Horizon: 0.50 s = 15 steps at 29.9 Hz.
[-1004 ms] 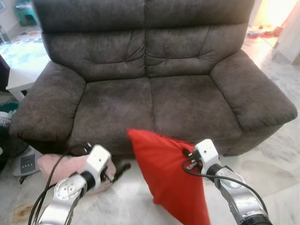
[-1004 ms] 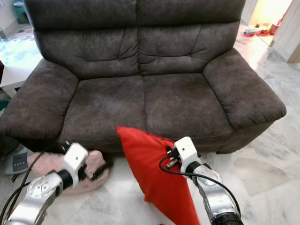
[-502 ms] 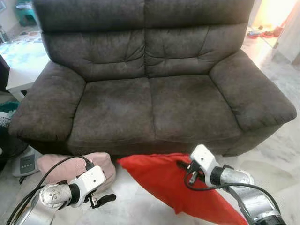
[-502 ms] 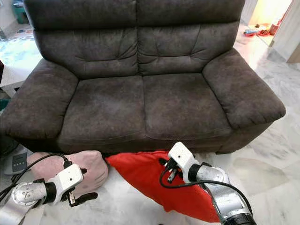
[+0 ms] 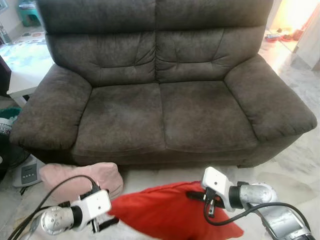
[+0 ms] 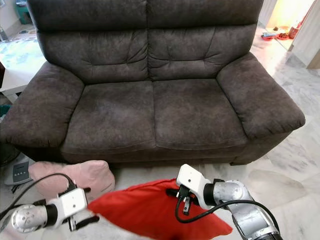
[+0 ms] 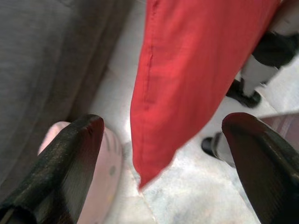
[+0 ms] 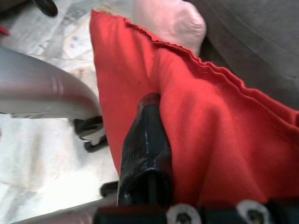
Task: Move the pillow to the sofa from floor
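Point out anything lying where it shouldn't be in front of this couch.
Two cushions are off the sofa. The pink pillow lies on the floor against the sofa's front, at its left end. The red pillow hangs low before the seat, pinched by the right gripper; the left gripper has its jaws open around its corner.

Two pillows are in view: one red pillow and one pink pillow. One dark grey two-seat sofa has two seat cushions, two back cushions and two armrests. Two robot arms reach in, with one left gripper and one right gripper. One white table stands beside the sofa.
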### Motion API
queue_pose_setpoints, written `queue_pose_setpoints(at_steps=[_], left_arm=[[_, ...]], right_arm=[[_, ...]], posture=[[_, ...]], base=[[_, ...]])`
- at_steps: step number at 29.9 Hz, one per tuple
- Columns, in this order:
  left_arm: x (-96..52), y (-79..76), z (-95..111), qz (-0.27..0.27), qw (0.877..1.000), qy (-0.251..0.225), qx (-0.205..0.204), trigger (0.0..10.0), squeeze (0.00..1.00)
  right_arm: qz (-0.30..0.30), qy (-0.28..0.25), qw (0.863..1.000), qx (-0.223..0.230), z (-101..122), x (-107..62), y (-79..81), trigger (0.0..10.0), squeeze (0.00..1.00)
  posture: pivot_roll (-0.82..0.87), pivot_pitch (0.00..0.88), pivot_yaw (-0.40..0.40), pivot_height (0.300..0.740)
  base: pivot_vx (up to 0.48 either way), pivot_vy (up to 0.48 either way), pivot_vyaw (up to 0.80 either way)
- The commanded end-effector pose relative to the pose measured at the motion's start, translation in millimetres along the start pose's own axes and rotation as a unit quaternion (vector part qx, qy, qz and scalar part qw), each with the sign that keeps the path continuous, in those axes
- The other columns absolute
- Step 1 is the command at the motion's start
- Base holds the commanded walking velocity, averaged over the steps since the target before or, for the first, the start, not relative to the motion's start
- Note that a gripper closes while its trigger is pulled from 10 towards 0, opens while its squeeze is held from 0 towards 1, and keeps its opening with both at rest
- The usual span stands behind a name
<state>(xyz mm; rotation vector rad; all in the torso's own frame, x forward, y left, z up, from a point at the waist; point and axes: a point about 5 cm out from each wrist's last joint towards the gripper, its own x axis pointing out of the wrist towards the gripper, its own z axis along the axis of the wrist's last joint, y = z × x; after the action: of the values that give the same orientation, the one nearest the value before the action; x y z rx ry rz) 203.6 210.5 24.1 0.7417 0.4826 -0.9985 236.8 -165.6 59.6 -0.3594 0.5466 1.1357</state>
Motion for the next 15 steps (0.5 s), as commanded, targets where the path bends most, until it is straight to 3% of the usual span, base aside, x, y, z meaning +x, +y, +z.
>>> queue_pose_setpoints(at_steps=[1,8,15], left_arm=[[-2.2,-6.5,-8,-0.012,1.0,0.012,0.012,10.0,0.0],[3.1,-28.7,-24,-0.058,0.998,0.026,0.017,10.0,0.0],[10.0,-41.3,-34,-0.065,0.997,0.032,-0.009,10.0,0.0]], right_arm=[[0.011,-0.049,0.998,-0.038,26,-4.8,0.4,10.0,0.0],[0.035,-0.061,0.996,-0.049,34,-5.3,5.2,10.0,0.0],[0.034,-0.06,0.996,-0.056,38,-8.4,4.9,10.0,0.0]], posture=[[0.14,0.069,0.006,0.74],[0.14,0.07,0.002,0.74],[0.14,0.071,0.0,0.74]], base=[[0.0,0.0,0.0],[0.0,0.0,0.0],[0.0,0.0,0.0]])
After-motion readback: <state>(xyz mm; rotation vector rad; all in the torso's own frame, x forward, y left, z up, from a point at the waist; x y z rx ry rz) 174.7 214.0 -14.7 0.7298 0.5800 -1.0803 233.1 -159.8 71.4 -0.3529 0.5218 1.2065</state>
